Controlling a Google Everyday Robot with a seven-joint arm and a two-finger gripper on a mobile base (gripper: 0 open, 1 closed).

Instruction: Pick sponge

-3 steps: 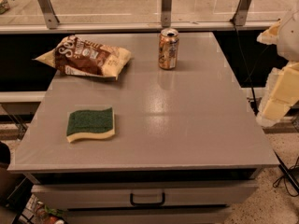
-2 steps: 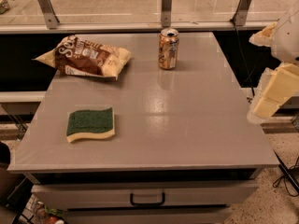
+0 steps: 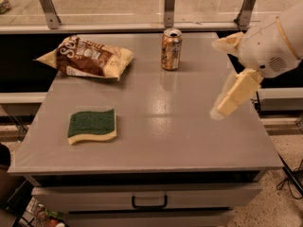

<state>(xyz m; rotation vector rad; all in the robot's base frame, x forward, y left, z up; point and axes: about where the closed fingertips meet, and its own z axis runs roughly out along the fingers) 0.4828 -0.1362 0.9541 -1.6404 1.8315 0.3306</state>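
Moved in over grey table [image 3: 189, 131] R edge: cream hand [image 3: 215, 78], fingers [image 3: 234, 96] apart, well away from flat green/yellow foam sponge [image 3: 92, 126].

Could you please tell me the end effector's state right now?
End effector: above the table's right side, away from the sponge; fully open.

Grey desk [image 3: 189, 141], glossy top showing overhead light glare at centre. Drawer [image 3: 94, 197] at 6 o'clock, dark handle [image 3: 149, 202]. Metal posts [image 3: 169, 6] holding glass panels [image 3: 109, 1] at 12 o'clock. Speckled floor [image 3: 279, 200] at 5 o'clock, with dark cables [image 3: 291, 178]. Pincer [image 3: 226, 103] hangs at 3 o'clock, above the desk.
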